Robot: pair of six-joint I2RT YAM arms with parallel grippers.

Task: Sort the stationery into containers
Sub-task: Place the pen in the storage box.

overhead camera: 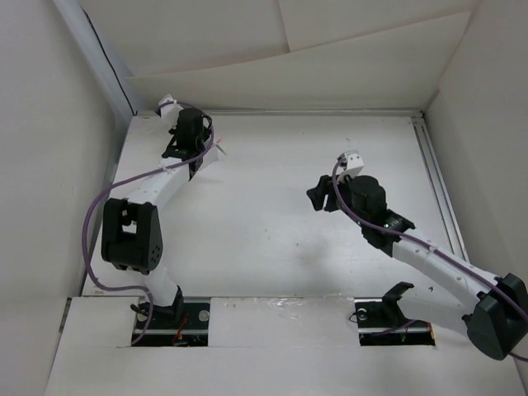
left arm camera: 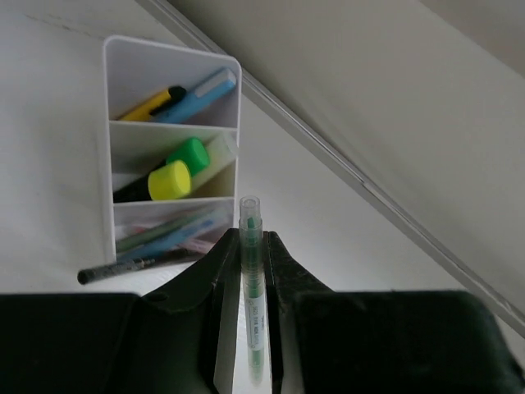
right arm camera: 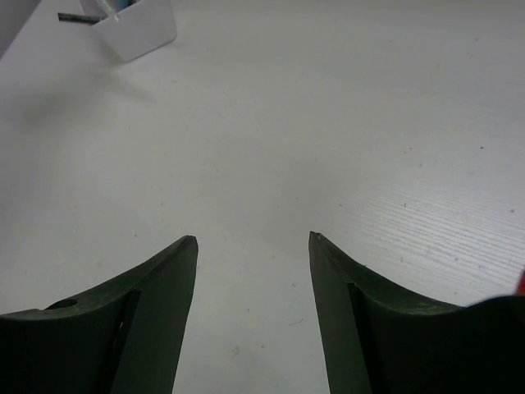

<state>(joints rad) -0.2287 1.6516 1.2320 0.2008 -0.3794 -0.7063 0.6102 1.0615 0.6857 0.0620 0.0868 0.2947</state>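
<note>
Being clenched along its barrel by the left jaws, a green pen (left arm camera: pixel 251 275) is being held just short of the divided tray (left arm camera: pixel 107 164); light, stiff, slick plastic is being assumed. Right jaws are being observed spread, empty.

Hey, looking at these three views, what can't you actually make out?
Left wrist view: the left gripper hides part of the bottom compartment of the tray; the print on the green pen is too small to read.
Right wrist view: the top edge cuts off the tray, so only some of its contents show.
Top view: the left gripper covers the tray.
</note>
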